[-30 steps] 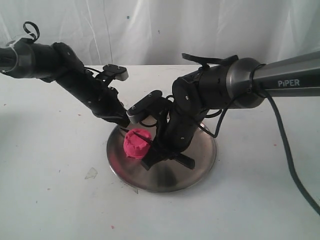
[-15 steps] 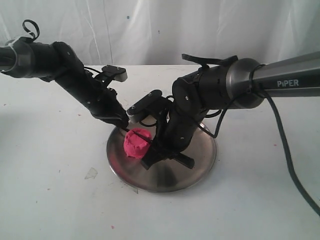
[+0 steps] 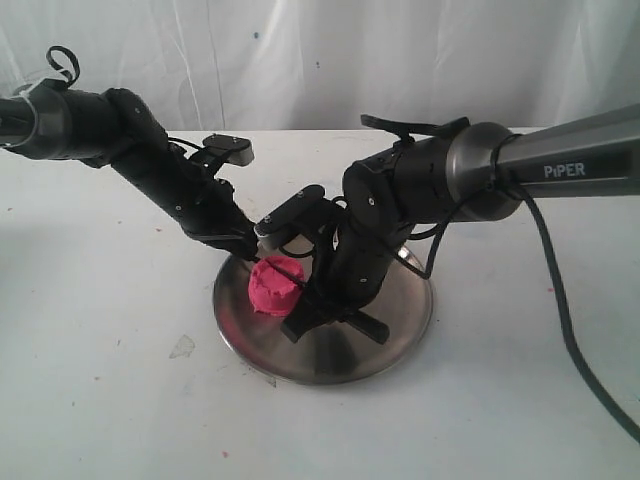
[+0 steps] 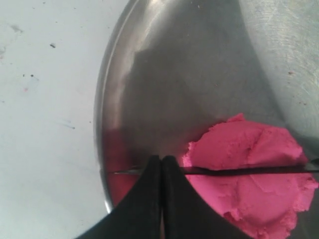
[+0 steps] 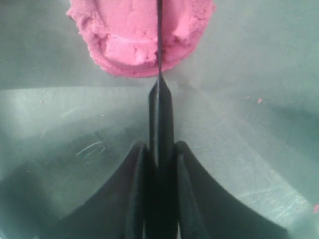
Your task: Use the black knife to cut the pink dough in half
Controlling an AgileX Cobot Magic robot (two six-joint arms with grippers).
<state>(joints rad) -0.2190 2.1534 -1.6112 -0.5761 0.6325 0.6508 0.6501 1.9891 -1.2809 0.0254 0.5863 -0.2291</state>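
Barely anything has shifted this past second: right jaws still clamp the black knife (image 5: 160, 114), its blade across the pink dough (image 3: 272, 286) on the plate's (image 3: 400, 320) left. Left jaws are closed tight at the tip.

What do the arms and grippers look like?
Both black, jointed. The right arm has a grey metal tube marked PIPER in white and a trailing black cable; the left arm carries a cable loop. The left gripper and right gripper have matte black tapering fingers.
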